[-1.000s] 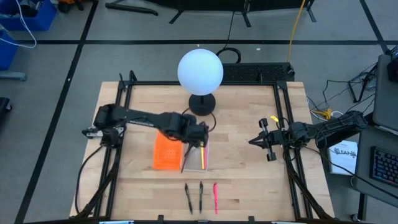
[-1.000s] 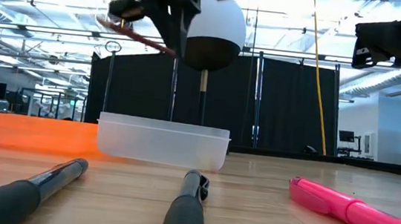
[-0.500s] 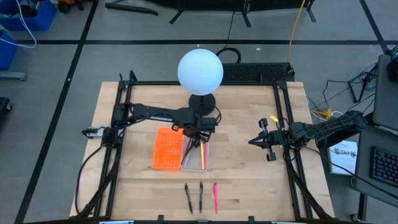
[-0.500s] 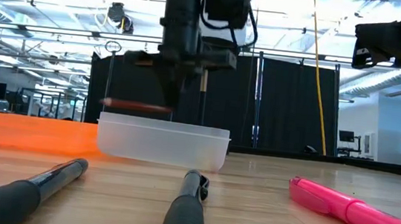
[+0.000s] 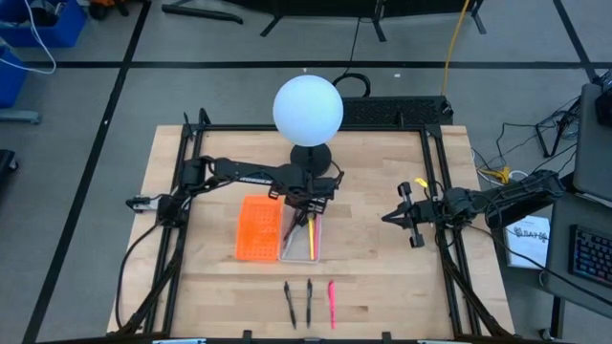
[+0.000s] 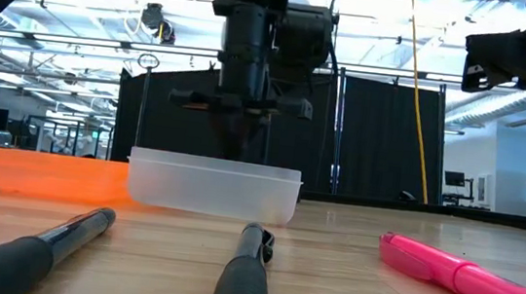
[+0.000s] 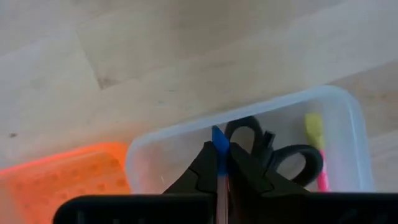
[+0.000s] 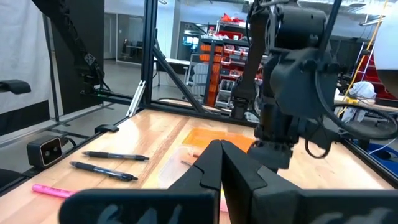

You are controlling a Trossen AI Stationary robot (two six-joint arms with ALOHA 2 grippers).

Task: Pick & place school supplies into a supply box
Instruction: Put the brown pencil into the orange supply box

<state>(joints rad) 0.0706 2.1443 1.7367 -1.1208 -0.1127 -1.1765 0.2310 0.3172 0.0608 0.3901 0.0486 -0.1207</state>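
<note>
I had the left gripper (image 7: 219,163) clamped on a slim blue-tipped pen (image 7: 218,142), hovering over the clear tray (image 5: 298,247) beside the scissors (image 7: 273,152). Released unaligned, it could bounce off the rim. The right gripper (image 5: 387,217) waited shut, empty, well apart.

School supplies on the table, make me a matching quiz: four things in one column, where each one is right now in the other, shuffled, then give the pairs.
Things:
1. scissors
2. pink highlighter
3. orange half
4. slim pencil

Places:
A. pinched in the left gripper above the clear tray
B. lying inside the clear tray
C. on the bare wood at the near edge, beside two dark pens
D. flat on the table, joined to the clear tray's side

Pairs: 1-B, 2-C, 3-D, 4-A
</note>
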